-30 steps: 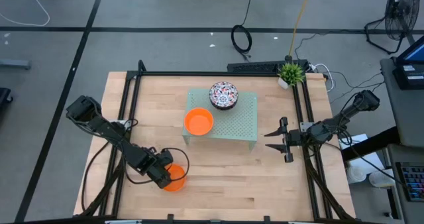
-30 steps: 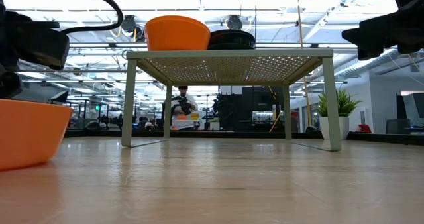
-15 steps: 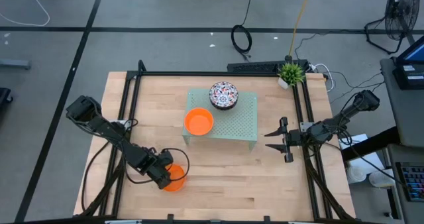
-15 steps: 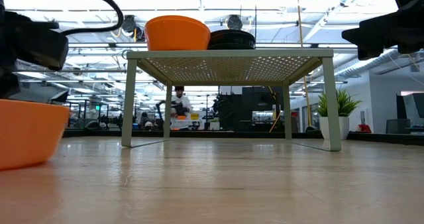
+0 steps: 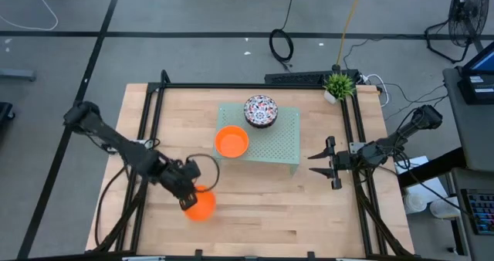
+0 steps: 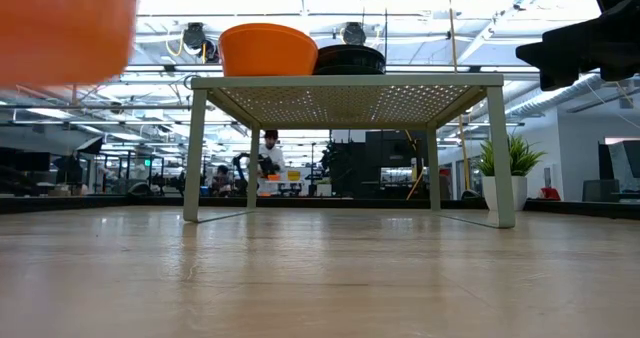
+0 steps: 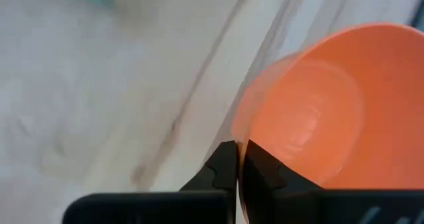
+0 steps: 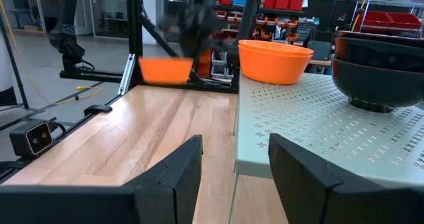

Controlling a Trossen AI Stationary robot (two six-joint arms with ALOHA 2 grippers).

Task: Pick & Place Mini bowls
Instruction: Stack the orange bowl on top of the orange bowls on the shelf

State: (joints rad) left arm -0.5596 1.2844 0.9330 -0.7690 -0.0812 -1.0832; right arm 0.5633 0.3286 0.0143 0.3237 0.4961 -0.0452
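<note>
Nearest the bottom of the high view, your left gripper point(image 5: 187, 194) has its jaws pinched on the rim of an orange bowl point(image 5: 200, 205), which it holds clear above the wooden table point(image 5: 255, 207) at lower left; in the left wrist view the fingers point(image 7: 225, 168) close tight on the bowl's wall point(image 7: 318, 111); in the low view that bowl point(image 6: 65, 28) hangs at upper left. Farther up, at frame centre, you see a pale green rack point(image 5: 279, 141); a second orange bowl point(image 5: 231, 141) sits on its left edge, a floral bowl point(image 5: 260, 110) at its far side. Your right gripper point(image 5: 323, 163) waits at centre right, jaws partly open and empty, just beside the rack; a small plant point(image 5: 338, 84) stands at the table's far right corner.
</note>
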